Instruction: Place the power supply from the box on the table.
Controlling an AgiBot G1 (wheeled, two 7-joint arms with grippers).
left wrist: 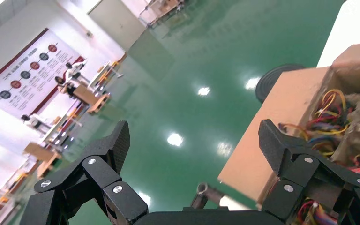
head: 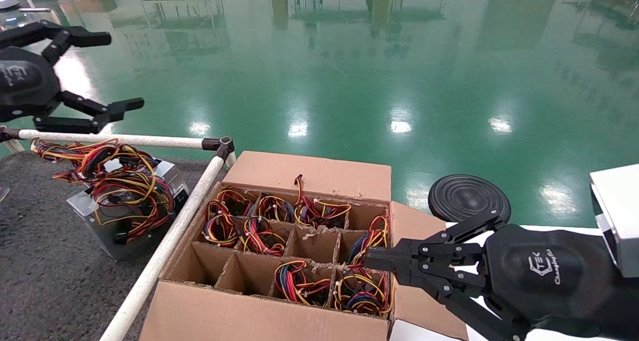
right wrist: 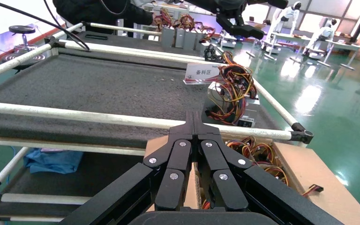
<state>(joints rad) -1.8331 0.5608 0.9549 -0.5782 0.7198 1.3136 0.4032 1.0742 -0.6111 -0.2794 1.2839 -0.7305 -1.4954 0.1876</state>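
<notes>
Hovering above the far-left corner of the bench (head: 45,261), the left pincer (head: 117,71) has its fingers spread wide apart and holds nothing. One power supply (head: 125,211) lies on the grey bench surface just inside the white pipe rail (head: 164,246), its red, yellow and black wires heaped on top. The box (head: 279,301) stands beside the rail, off the bench; its dividers make a grid of cells, about eight of them showing wire bundles and two at the near-left corner bare. The right pincer (head: 372,258) sits over the box's right-hand cells with its fingers pressed together, gripping nothing.

Only the right wrist view shows the bench's full length: a white label card (right wrist: 201,73) by the power supply (right wrist: 229,101) and more supplies (right wrist: 180,33) standing at the far end, their number unclear. Only the left wrist view shows wall posters (left wrist: 26,75) across the green floor (left wrist: 183,89).
</notes>
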